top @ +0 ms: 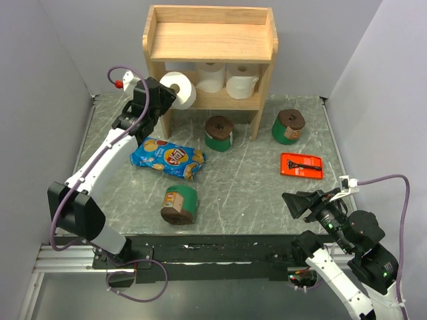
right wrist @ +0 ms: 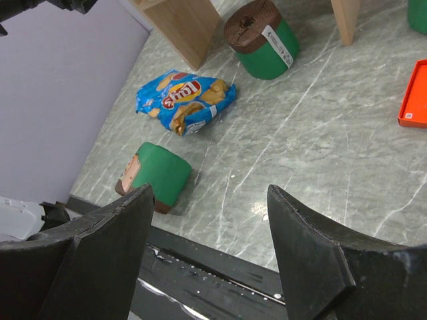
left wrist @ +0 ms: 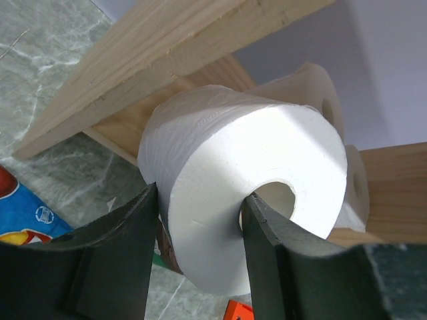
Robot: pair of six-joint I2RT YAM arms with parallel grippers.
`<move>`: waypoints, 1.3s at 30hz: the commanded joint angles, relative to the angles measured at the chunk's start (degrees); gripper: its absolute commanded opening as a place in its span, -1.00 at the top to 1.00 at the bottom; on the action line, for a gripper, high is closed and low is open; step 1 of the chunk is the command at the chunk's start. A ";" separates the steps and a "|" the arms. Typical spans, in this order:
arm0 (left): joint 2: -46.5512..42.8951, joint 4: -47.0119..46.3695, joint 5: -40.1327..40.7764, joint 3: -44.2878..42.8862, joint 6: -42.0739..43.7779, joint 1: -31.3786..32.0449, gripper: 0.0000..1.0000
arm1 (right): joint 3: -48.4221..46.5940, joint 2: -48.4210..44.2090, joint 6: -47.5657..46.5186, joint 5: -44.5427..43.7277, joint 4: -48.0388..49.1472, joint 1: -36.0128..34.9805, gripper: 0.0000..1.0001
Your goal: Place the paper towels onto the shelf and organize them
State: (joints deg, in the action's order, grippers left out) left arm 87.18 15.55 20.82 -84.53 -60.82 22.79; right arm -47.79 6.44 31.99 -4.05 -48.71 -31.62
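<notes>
Rolls: your left gripper (left wrist: 200,223) pinches a white roll (left wrist: 227,147), one finger (left wrist: 263,253) inside its core, at the left end of the shelf's (top: 210,43) lower tier by the front edge. Two white rolls (top: 212,77) sit on that tier. Three green rolls (top: 180,203) lie on the bench (top: 253,193). Your right gripper (right wrist: 208,193) hangs wide open and empty near the near right corner.
</notes>
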 commanded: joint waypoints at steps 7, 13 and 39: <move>2.47 -10.01 3.53 -2.74 -1.24 0.33 0.12 | -2.48 -0.28 -0.96 -0.43 0.90 -0.11 -0.52; 3.00 -11.51 5.02 -2.04 -0.36 0.42 -0.10 | -2.57 -0.72 -1.05 -0.69 0.55 -0.11 -0.52; -5.80 -16.88 -4.21 7.37 44.89 9.90 -0.01 | -1.78 -0.81 -1.66 -1.31 -0.51 -0.20 -0.53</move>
State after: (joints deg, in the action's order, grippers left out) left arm 82.21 0.89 19.40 -76.03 -29.93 30.20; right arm -48.84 6.04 31.53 -4.12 -49.01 -31.62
